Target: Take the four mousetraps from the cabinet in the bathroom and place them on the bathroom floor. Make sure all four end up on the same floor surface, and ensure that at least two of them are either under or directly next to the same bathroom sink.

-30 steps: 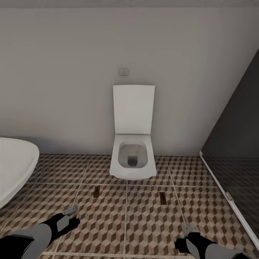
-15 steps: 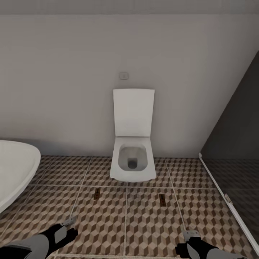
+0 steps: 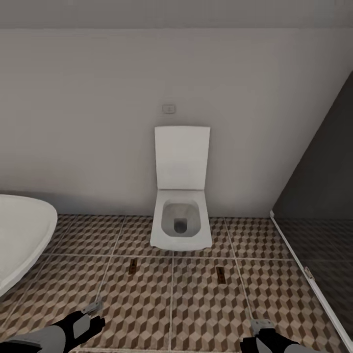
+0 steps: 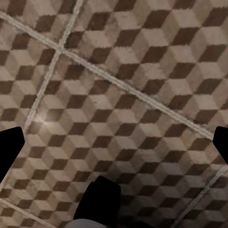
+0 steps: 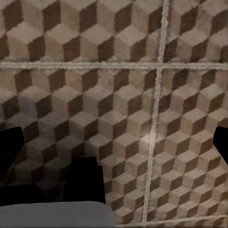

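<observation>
Two mousetraps lie flat on the patterned bathroom floor (image 3: pixel 147 304) in front of the toilet, one (image 3: pixel 132 267) to the left and one (image 3: pixel 221 275) to the right. At the lower left edge of the head view, my left gripper (image 3: pixel 93 309) hovers over the tiles, short of the left trap. The right gripper (image 3: pixel 260 324) is at the lower right, short of the right trap. In the wrist views the left gripper (image 4: pixel 114 147) and the right gripper (image 5: pixel 114 147) are open, with only bare tiles between the dark fingertips. The cabinet and the bathroom sink are out of view.
A square white toilet (image 3: pixel 181 225) with its lid up stands against the grey wall. The white oval bathtub (image 3: pixel 19 235) curves in at the left. A dark shower enclosure (image 3: pixel 318 230) with a white sill runs along the right.
The whole head view has shifted: toilet and traps sit a little lower and smaller, and both arms have sunk toward the bottom edge. The two traps have not moved on the floor.
</observation>
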`<state>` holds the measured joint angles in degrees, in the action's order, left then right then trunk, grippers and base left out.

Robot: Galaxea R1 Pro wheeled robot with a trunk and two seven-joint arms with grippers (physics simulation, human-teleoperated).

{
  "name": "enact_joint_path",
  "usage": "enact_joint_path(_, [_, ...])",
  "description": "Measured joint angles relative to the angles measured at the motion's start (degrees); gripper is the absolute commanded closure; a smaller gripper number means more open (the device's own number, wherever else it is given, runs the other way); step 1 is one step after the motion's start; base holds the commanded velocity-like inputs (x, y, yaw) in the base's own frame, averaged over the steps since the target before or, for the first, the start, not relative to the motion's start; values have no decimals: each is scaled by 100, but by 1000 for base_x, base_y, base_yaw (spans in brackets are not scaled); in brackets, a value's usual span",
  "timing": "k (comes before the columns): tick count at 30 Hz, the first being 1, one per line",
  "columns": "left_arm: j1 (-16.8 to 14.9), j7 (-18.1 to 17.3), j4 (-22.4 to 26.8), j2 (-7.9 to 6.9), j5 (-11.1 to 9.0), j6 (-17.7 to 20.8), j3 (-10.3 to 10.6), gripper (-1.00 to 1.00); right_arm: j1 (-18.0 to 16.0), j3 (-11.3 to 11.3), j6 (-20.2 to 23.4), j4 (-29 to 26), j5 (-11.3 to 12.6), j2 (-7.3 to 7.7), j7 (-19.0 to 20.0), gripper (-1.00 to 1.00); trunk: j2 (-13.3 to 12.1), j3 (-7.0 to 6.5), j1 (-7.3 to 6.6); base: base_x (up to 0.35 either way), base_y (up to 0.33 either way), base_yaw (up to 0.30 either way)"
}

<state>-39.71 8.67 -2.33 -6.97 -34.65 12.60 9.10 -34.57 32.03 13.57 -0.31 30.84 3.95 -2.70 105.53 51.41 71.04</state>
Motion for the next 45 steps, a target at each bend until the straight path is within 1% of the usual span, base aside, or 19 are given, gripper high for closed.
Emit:
enact_joint_path(10, [44, -3, 0, -5, -1, -34, 0, -100, 136, -4, -80, 0, 1, 0, -4, -100, -401, -179, -220, 0, 0, 0])
enact_joint_path(31, [64, -18, -2, -6, -2, -47, -4, -100, 296, 0, -190, 0, 2, -4, -10, -100, -1243, -557, -681, 0, 0, 0])
enact_joint_path(40, [69, -41, -16, -6, -66, -47, -9, -100, 332, 1, -194, 0, 2, -7, -11, -100, -1605, -718, -879, 0, 0, 0])
enact_joint_path(45, [159, -48, -18, -7, -124, -71, -9, -100, 413, -4, -198, 0, 7, -4, -6, -100, -1805, -808, -989, 0, 0, 0])
